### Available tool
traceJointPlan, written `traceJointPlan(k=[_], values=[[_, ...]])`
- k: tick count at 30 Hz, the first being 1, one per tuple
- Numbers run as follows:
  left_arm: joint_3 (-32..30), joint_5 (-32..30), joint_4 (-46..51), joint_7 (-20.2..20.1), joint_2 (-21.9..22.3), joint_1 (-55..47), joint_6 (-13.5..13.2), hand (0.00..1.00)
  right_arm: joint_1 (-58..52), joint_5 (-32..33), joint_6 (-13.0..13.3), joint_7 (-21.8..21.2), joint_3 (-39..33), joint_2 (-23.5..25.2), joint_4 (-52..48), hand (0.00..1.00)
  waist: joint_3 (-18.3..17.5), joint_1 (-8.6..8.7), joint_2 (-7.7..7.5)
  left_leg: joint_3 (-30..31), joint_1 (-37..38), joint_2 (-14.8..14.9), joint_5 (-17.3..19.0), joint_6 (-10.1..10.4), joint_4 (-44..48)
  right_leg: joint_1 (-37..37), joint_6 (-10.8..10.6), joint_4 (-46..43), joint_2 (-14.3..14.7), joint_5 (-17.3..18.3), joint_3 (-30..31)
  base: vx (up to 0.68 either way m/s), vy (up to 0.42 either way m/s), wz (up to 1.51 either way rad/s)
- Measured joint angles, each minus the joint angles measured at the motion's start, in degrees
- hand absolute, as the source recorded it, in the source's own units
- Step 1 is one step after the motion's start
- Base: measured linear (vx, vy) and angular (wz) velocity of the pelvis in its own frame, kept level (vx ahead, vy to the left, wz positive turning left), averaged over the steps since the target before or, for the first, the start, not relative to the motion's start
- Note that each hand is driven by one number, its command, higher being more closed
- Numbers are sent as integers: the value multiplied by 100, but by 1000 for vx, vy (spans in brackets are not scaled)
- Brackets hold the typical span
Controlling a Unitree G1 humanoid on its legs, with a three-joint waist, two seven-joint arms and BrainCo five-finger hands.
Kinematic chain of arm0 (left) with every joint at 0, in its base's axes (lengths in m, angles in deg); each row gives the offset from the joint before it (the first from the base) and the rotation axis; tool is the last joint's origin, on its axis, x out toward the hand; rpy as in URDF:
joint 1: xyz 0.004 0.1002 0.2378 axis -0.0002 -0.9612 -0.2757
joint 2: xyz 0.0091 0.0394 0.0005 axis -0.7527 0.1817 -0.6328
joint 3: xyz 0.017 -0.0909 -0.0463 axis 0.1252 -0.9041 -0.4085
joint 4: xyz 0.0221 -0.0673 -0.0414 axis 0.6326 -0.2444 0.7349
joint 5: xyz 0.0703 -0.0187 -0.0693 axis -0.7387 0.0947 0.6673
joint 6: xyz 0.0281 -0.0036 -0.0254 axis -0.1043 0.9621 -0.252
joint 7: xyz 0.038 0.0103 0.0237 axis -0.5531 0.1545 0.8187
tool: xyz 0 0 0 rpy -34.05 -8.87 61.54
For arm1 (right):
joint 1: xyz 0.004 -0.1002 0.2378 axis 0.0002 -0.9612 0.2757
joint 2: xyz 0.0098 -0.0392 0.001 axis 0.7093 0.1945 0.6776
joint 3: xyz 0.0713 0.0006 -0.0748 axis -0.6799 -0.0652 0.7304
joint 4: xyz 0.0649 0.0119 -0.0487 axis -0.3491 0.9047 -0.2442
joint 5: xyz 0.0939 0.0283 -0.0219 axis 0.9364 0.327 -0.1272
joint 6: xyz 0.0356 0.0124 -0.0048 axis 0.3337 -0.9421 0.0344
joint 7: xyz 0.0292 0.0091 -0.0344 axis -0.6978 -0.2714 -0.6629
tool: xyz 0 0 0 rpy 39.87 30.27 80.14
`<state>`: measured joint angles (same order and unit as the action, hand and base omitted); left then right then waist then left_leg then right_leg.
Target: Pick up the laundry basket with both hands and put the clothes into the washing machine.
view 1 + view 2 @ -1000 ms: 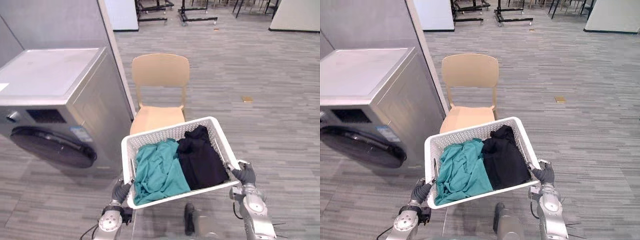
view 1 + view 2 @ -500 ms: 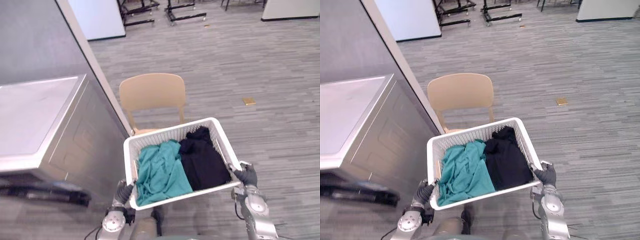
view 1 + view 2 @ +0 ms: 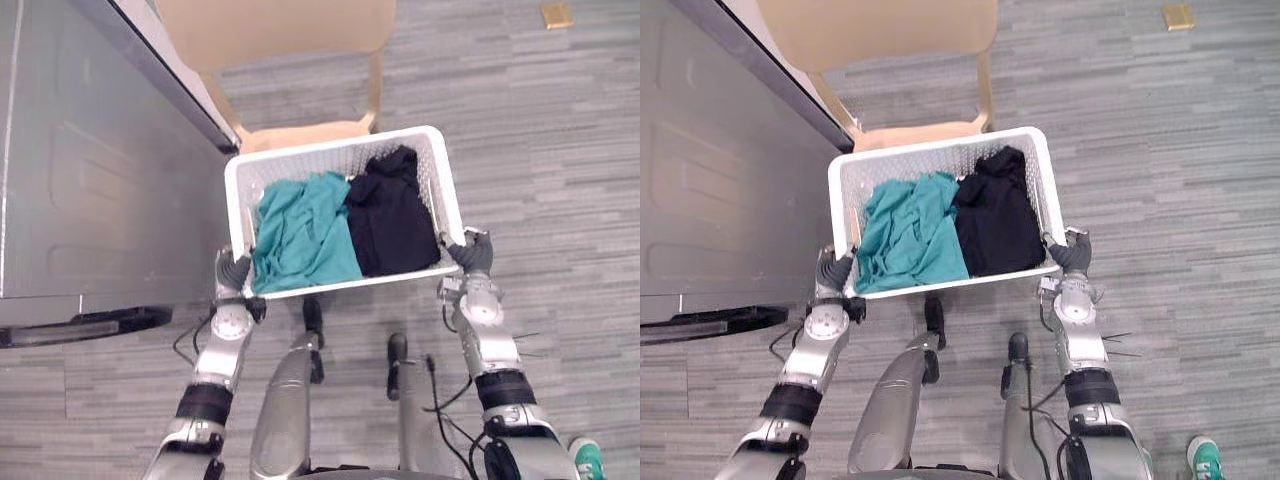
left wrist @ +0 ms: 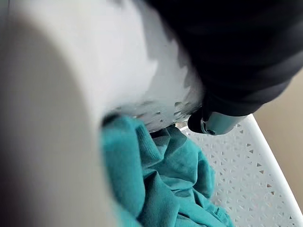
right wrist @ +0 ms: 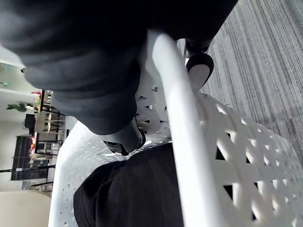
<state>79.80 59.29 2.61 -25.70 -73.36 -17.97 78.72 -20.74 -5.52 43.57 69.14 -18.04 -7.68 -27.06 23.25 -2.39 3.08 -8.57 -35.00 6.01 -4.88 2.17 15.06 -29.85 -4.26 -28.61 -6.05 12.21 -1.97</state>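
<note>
The white laundry basket (image 3: 335, 147) is held up over the grey floor (image 3: 560, 150) between both hands. The left hand (image 3: 235, 272) is clamped on its rim at about 8 o'clock and the right hand (image 3: 472, 252) at about 4 o'clock, each with fingers curled over the edge. Inside, a teal garment (image 3: 300, 235) fills the 9 o'clock half and touches a black garment (image 3: 390, 215) in the 3 o'clock half. A tan chair (image 3: 290, 30) stands at the basket's 12 o'clock and the washing machine (image 3: 90, 180) at its 9 o'clock.
</note>
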Motion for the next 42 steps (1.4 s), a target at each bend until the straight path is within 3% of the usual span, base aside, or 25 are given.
traceJointPlan(k=[5,13,16,22,28,35,37,39,42], values=[[-591,198,-7,244,108,308,-151,0,44,54,-6,-5,220,257,-24,0,107,-5,-154,-5,-179,85,30,-33,134,-46,12,-29,7,7,-145,-26,2,13],[-905,199,146,380,352,323,-448,0,28,64,111,-237,610,743,-209,0,114,-30,-166,-216,-163,202,62,-82,180,75,35,-18,-1,25,-264,3,-14,6],[-908,197,312,371,349,211,-450,0,-163,33,114,-271,588,734,-534,0,119,-34,-173,-262,-92,205,51,-84,140,136,30,-13,-10,50,-271,19,-30,7],[-1390,79,973,397,407,-439,-567,0,-1052,-104,345,-82,-107,791,-1743,0,164,-40,-253,-211,110,187,39,-69,106,411,40,58,-15,105,-375,43,-31,8],[-1594,130,1879,314,789,-1539,-612,0,-1963,-216,367,-51,-512,788,-2178,0,226,-19,-360,-128,421,155,83,-113,194,828,76,75,-41,237,-495,62,-29,13],[-1533,1058,2191,-720,1022,-3040,-785,0,-3061,-289,185,-660,-742,519,-2270,0,173,-40,-373,-156,987,104,286,-110,172,1612,81,208,-151,507,-803,33,-35,23],[-1533,1121,1785,-1094,1015,-3319,-781,0,-3304,-462,104,-925,-844,496,-1849,0,-88,-73,-425,-200,1132,62,285,-114,85,1844,52,318,-212,544,-962,108,-46,39],[-1489,1119,1283,-1264,995,-3368,-762,0,-3307,-552,89,-1030,-912,491,-1316,0,-166,-168,-482,-218,1405,-10,298,-140,27,2130,11,436,-260,574,-963,168,-28,17],[-1473,1106,228,-1517,988,-3413,-648,0,-3297,-694,-28,-1189,-930,469,-262,0,-628,-174,-499,-80,1635,-197,274,-161,-121,2553,-22,725,-358,590,-1186,147,-15,33]])
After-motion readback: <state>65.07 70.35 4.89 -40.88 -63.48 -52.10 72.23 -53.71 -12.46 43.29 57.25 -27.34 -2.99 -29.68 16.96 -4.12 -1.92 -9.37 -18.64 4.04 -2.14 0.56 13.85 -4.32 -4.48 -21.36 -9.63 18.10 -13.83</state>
